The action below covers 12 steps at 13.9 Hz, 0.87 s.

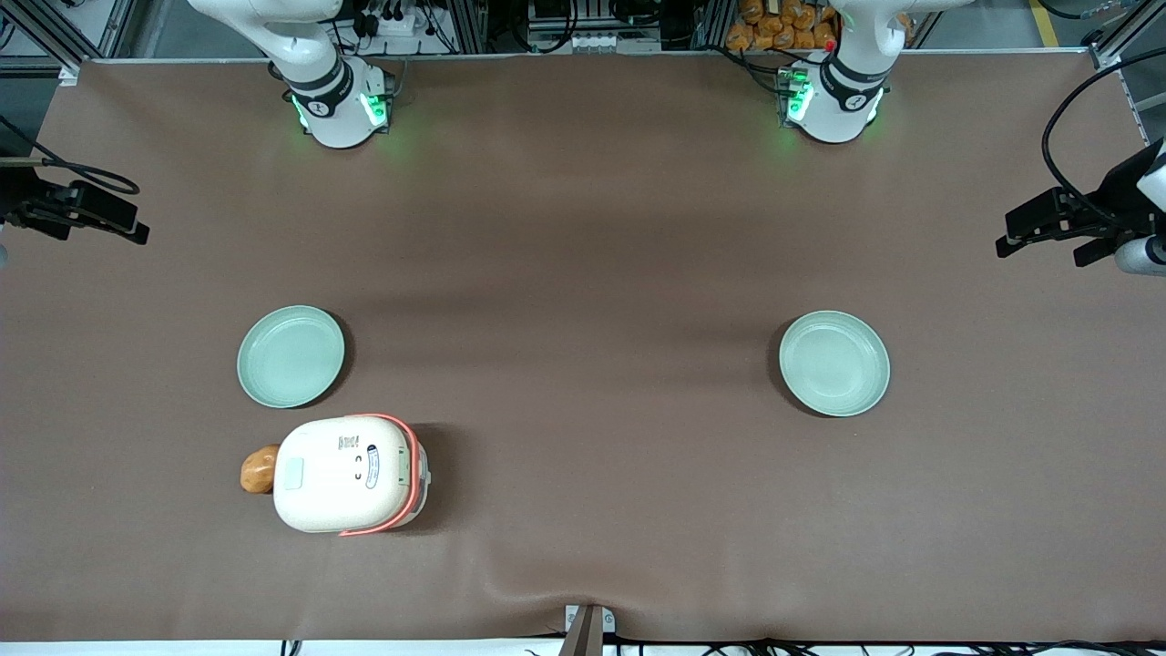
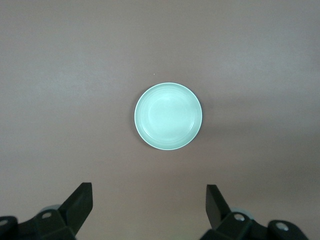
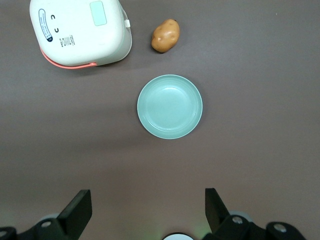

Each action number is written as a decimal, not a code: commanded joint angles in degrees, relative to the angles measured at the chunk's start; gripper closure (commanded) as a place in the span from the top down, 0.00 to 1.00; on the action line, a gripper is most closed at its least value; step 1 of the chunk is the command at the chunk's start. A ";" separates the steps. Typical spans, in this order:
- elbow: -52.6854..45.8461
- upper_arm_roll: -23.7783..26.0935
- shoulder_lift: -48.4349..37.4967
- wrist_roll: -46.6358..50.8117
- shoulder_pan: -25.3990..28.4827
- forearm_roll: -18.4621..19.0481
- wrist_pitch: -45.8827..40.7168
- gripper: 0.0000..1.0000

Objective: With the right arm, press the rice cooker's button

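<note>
The rice cooker (image 1: 346, 474) stands near the table's front edge, toward the working arm's end. It has a cream lid, an orange-red handle band and small stickers. The button (image 1: 291, 473) is a pale greenish pad at the lid's end beside a potato. The right arm (image 1: 319, 82) rises from its base out of the front view. In the right wrist view my gripper (image 3: 147, 210) is open and empty, high above the table, well apart from the cooker (image 3: 80, 32) and its button (image 3: 97, 13).
A potato (image 1: 259, 469) lies a small gap away from the cooker's button end and also shows in the right wrist view (image 3: 165, 35). A pale green plate (image 1: 291, 356) lies just farther from the front camera than the cooker. A second plate (image 1: 833, 363) lies toward the parked arm's end.
</note>
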<state>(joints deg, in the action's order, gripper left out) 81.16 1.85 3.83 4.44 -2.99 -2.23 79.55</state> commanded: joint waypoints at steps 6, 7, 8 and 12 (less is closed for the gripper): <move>0.49 1.13 -0.93 1.36 -0.88 -0.05 -0.36 1.00; 0.49 1.13 -0.93 1.45 -0.88 -0.14 -0.36 1.00; 0.49 1.22 -1.02 1.54 -0.79 -0.14 -0.36 1.00; 0.49 1.14 -0.49 0.40 -0.96 -2.59 -0.18 1.00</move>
<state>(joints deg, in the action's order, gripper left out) 81.19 2.37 3.83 4.94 -2.99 -2.78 79.55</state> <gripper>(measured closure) 0.000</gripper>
